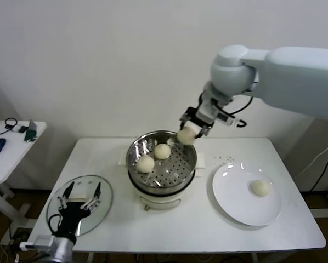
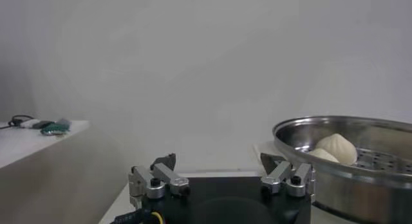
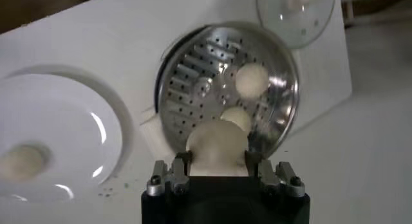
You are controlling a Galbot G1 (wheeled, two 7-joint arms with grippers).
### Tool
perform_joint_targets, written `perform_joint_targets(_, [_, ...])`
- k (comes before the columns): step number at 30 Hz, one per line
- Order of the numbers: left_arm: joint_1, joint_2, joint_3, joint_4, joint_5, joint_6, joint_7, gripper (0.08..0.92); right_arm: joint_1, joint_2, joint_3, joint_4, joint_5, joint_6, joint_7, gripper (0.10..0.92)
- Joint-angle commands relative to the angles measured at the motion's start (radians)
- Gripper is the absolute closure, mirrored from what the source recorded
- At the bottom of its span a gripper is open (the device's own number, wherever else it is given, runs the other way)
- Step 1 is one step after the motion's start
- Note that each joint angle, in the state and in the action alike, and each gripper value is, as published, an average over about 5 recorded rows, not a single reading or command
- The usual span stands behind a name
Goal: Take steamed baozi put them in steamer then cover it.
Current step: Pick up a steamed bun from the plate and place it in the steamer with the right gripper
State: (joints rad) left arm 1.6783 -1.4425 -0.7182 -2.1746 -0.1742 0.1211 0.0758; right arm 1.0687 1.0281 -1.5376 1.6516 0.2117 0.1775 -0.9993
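My right gripper (image 1: 187, 135) is shut on a steamed baozi (image 3: 217, 146) and holds it just above the far right rim of the steamer (image 1: 134, 152). Two more baozi (image 1: 146, 163) (image 1: 162, 151) lie on the perforated tray inside; both show in the right wrist view (image 3: 252, 80) (image 3: 237, 118). Another baozi (image 1: 260, 187) rests on the white plate (image 1: 230, 192) to the right. The glass cover (image 1: 106, 195) lies flat on the table at the front left. My left gripper (image 1: 82, 198) hovers open over it, nothing between its fingers (image 2: 163, 176).
A small side table (image 1: 5, 159) with a mouse and cables stands at the far left. The steamer sits on a cream-white base (image 1: 158, 198) mid-table. Dark crumbs (image 1: 227, 159) dot the table behind the plate.
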Motion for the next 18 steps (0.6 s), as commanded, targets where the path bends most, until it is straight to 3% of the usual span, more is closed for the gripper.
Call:
perform_joint_targets(1, [0.001,-0.004,-0.004,-0.01,0.013,0.001,-0.001,0.177,-0.111,0.175,0.048,0.056,-0.096,0.052,0.05,0.448])
perform_joint_targets(18, [0.001,-0.01,-0.004,-0.016,0.03,0.011,-0.001,0.177,-0.378,0.214,0.01,-0.099,-0.322,0.052,0.092,0.448])
